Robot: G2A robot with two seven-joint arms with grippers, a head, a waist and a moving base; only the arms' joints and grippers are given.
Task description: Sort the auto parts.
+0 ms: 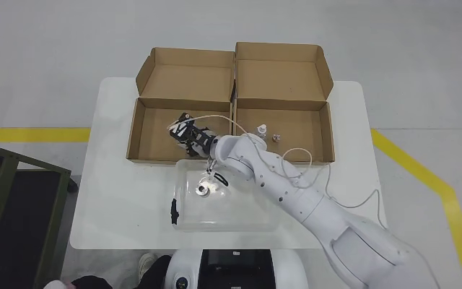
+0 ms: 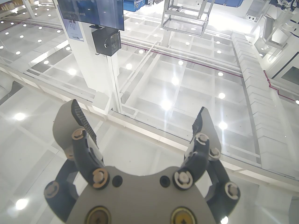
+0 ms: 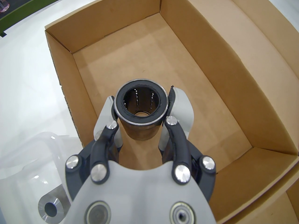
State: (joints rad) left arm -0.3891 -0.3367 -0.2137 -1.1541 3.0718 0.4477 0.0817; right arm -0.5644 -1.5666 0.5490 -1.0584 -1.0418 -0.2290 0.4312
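White table (image 1: 108,180) carries two open cardboard boxes, left box (image 1: 134,130) and right box (image 1: 310,134), and one clear tray (image 1: 238,217). My left pincer (image 2: 140,122) is spread apart. My right pincer (image 3: 141,104) is clamped on one black, hollow, steel-rimmed bearing (image 3: 142,127) over the left box. One steel ring (image 1: 203,191) lies in the tray.

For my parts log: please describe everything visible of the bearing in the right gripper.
The linear bearing is a short hollow cylinder, seemingly dark metal, with a black silver-edged end ring and rows of small balls in its bore. The right gripper clamps its sides, bore facing the wrist camera, over the floor of the cardboard box.
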